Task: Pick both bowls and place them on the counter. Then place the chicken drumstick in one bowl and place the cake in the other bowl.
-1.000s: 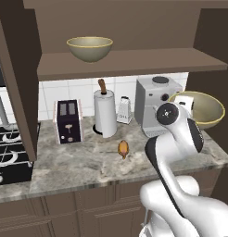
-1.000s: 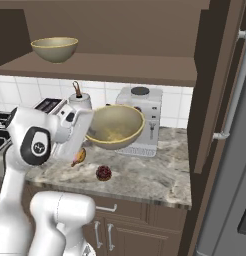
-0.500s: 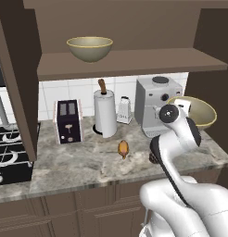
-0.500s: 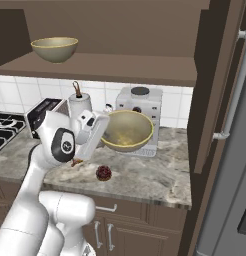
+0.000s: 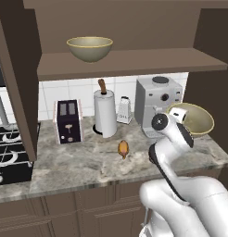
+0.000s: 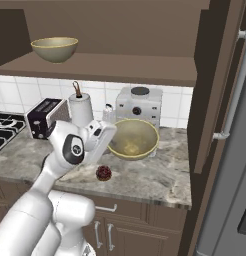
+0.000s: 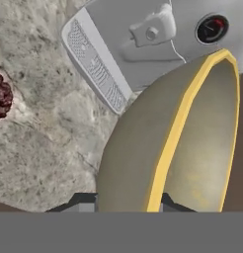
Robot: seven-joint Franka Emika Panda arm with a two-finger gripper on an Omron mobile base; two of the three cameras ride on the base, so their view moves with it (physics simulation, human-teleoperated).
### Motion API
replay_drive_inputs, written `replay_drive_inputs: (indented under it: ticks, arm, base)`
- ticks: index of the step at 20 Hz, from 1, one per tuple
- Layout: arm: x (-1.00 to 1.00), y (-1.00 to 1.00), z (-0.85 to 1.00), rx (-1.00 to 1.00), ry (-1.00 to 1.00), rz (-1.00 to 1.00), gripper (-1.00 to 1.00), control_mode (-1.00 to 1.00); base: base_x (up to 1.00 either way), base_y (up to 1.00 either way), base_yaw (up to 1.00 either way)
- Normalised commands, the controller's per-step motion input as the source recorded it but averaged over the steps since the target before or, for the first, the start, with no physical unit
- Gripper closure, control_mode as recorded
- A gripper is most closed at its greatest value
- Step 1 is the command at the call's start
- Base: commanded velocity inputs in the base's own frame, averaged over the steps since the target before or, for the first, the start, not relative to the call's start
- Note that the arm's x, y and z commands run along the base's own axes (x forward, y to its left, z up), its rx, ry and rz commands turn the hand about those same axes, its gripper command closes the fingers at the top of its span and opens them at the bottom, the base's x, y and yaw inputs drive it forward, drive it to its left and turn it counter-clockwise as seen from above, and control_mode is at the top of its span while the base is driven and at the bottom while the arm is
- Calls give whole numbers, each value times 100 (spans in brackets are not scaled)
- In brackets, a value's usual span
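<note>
My gripper is shut on the rim of one olive-beige bowl, holding it tilted just above the counter in front of the grey machine. The other bowl rests on the dark wooden shelf. An orange-brown chicken drumstick lies mid-counter. The dark red cake lies on the counter near the front edge, to the left of and below the held bowl.
A grey coffee machine stands right behind the held bowl. A paper towel roll, a small grater and a toaster line the back wall. A stove is at the left and a fridge at the right.
The arm has brought the held bowl lower, closer to the counter in front of the grey machine. The shelf bowl, drumstick and cake have not moved.
</note>
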Motion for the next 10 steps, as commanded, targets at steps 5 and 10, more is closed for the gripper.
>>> replay_drive_inputs:
  ticks: [5, 10]
  arm:
    - [9, -6, -29, 0, 0, -21, 100, -100]
    - [6, -18, -6, 0, 0, -16, 100, -100]
  base:
    - [0, 0, 0]
    - [0, 0, 0]
